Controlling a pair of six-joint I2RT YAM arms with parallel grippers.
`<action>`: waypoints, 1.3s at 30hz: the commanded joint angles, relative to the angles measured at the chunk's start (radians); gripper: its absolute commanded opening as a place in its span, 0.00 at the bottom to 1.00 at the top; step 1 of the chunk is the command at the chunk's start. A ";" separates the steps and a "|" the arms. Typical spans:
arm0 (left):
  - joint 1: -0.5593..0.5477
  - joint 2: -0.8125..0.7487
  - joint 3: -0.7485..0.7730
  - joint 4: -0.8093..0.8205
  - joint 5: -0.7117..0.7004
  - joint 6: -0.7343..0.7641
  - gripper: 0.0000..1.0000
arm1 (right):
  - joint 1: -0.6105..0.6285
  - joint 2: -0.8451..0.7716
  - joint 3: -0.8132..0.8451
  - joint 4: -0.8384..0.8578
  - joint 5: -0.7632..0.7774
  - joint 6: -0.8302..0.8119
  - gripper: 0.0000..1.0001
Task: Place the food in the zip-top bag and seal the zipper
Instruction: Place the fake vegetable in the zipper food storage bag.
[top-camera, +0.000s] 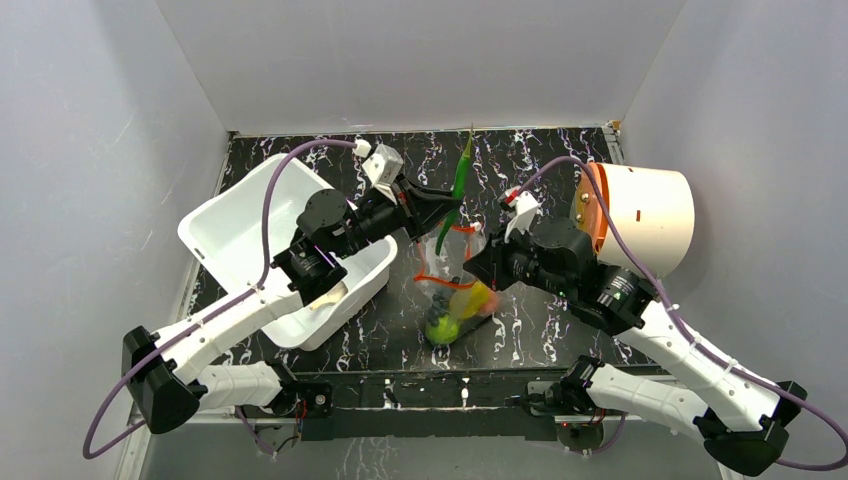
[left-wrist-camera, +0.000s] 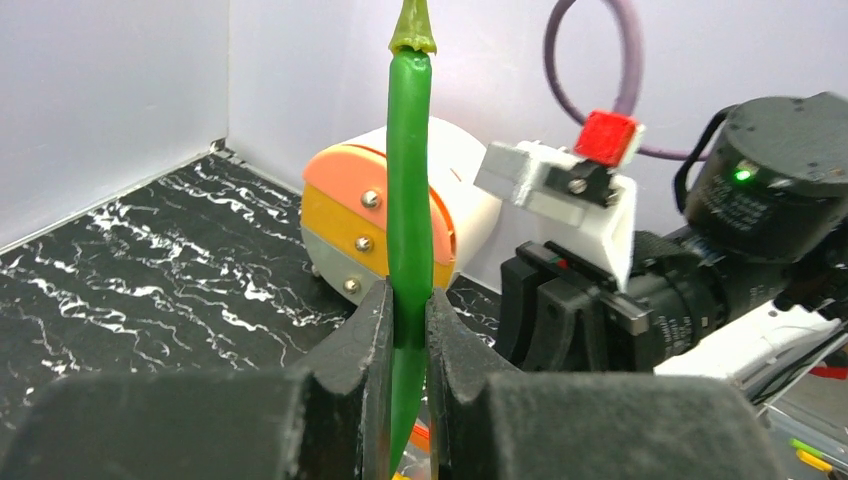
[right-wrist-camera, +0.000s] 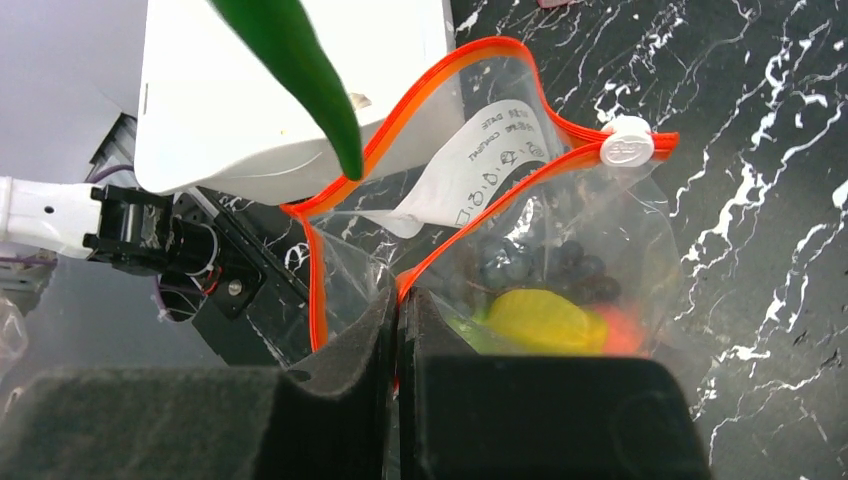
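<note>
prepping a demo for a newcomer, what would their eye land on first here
The long green pod, pinched upright in the left gripper at mid-table, its lower tip at the open mouth of the clear zip-top bag. Next, the right gripper pinching the bag's orange-red zipper, with a yellow piece inside.

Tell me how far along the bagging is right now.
Done: the green ball and a yellow piece already lie in the zip-top bag. In hand: the left hand grips the long green pod above the open mouth, while the right hand pinches the bag's rim. Left: drop the pod in, fetch what looks like a beige piece in the white bin, then close the zipper.
</note>
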 joint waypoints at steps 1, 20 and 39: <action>-0.004 -0.006 -0.042 0.084 -0.057 0.013 0.00 | 0.003 0.007 0.073 0.134 -0.030 -0.088 0.00; -0.062 -0.092 -0.336 0.221 -0.112 -0.053 0.00 | 0.003 -0.037 0.015 0.143 0.038 -0.020 0.00; -0.184 -0.074 -0.462 0.476 -0.180 -0.055 0.00 | 0.003 -0.052 0.004 0.163 0.061 0.026 0.00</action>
